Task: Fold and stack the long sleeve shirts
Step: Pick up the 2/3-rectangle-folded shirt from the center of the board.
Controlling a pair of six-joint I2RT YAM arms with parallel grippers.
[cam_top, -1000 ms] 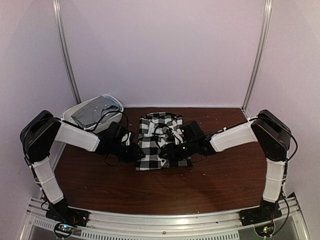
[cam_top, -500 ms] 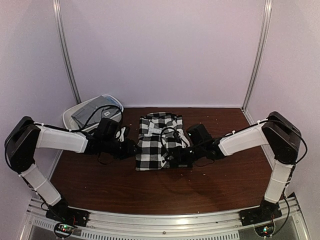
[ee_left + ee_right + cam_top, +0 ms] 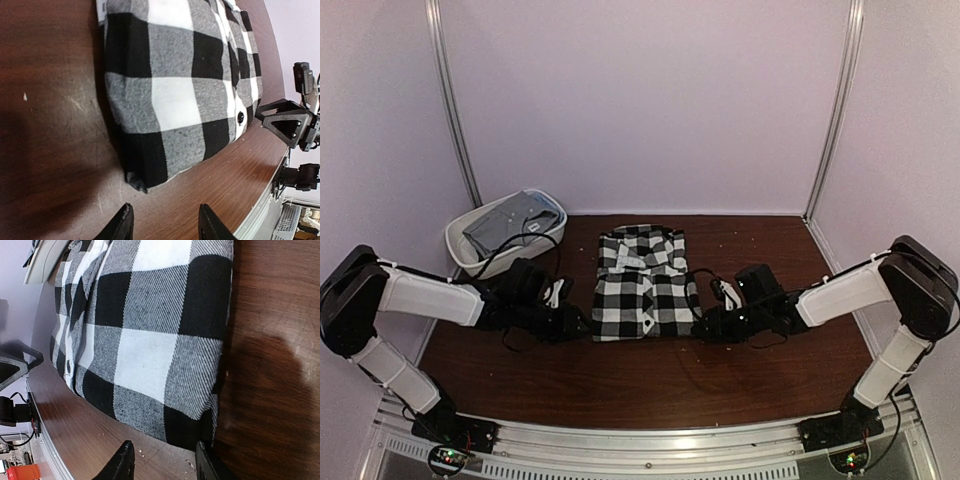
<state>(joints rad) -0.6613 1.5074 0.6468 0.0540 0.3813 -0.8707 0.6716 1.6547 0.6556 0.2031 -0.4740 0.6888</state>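
checked shirt [image 3: 643, 285] is lying folded into a tidy rectangle around the middle of the table [image 3: 650, 385], collar toward the far edge, buttons facing up. left gripper [image 3: 577, 326] sits low over the wood just beside the shirt's near left corner. on the left wrist cam its jaws are apart with only bare table between them, and the cloth corner is just ahead of the fingertips [image 3: 121, 225]. right gripper [image 3: 706, 324] mirrors it at the shirt's near right corner, jaws apart too, nothing in them. on the right wrist cam one finger [image 3: 205, 465] looks really close to the cloth corner, can't tell if it's actually touching. grey shirt [image 3: 505, 228] is folded inside the white tub [image 3: 460, 255] at the far left corner of the table, well apart from the checked one. both arms are stretched out low across the table from the near edge.
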